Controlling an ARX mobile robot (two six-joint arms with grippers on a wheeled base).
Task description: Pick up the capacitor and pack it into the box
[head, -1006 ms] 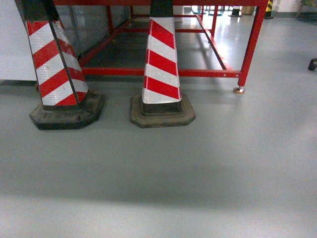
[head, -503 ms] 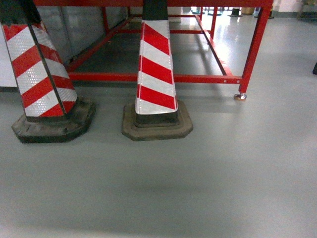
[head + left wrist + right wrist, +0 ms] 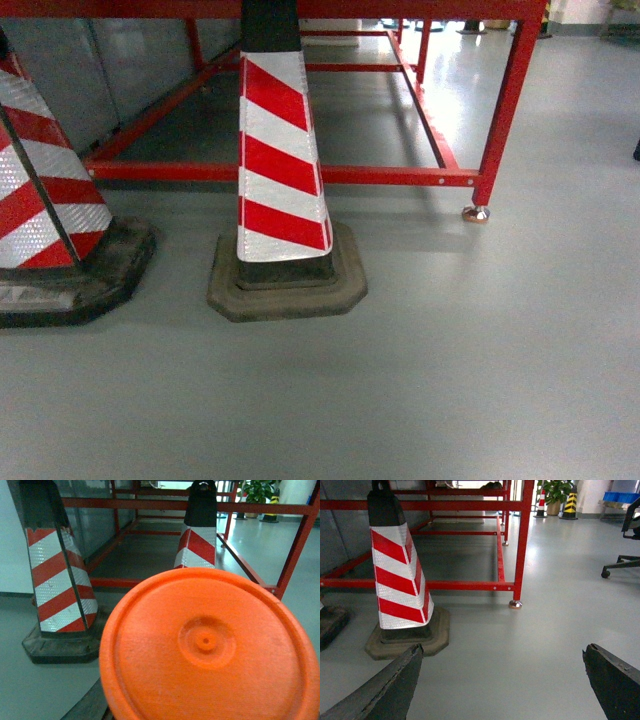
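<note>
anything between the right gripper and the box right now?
Can't judge: the pink box doesn't show in any view. The right gripper, jaws wide apart, faces bare grey floor. Ahead stand a red-and-white striped traffic cone and a red steel frame. An orange round capacitor, held in the left gripper, fills the lower right of the left wrist view.

The left cone is cut by the head view's left edge, and the middle cone loses its tip at the top edge. An orange disc fills the lower left wrist view, hiding the left gripper and the floor beneath. Only the right gripper finger ends show at the bottom edge. A dark shape at the head view's right edge is perhaps a chair wheel.
</note>
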